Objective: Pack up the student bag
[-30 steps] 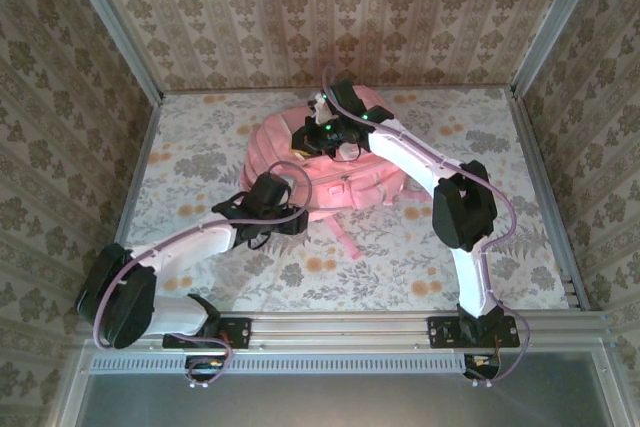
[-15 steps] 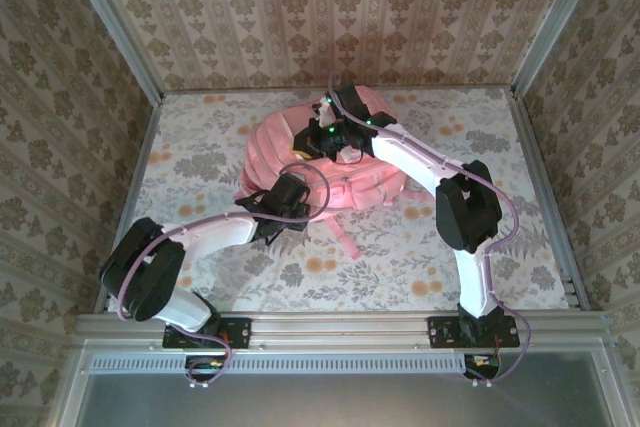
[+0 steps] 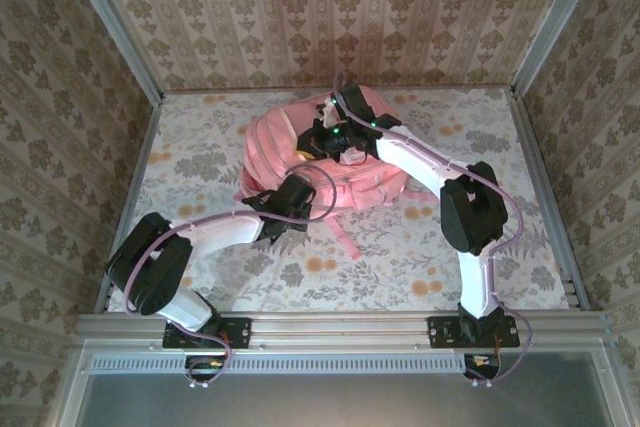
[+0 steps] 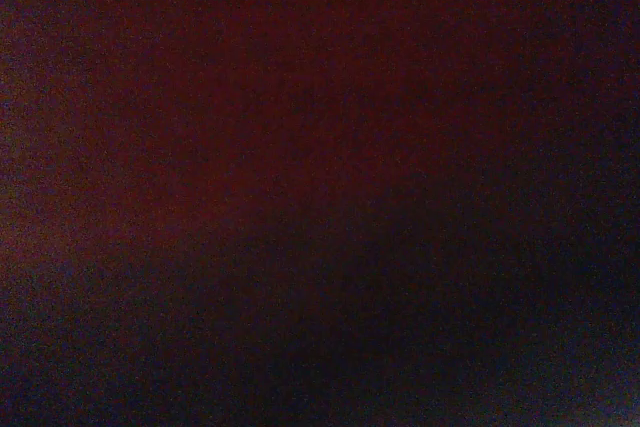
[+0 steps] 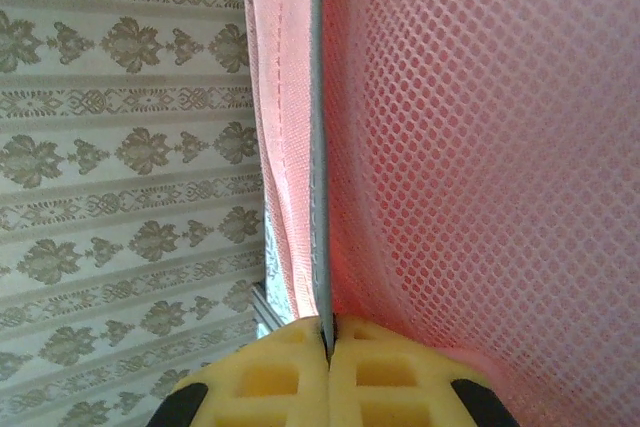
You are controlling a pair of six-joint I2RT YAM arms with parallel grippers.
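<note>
Two strips of bare floral desk [image 3: 185, 162] flanked the pink student bag [image 3: 272, 152], which lay at the far middle, close to the back wall [image 3: 340, 17]. The left gripper [image 3: 303, 190], fingers together, sat at the bag's near edge; whether it held anything I could not tell. The right gripper [image 5: 328, 347] was clamped on the bag's grey-trimmed mesh edge.
</note>
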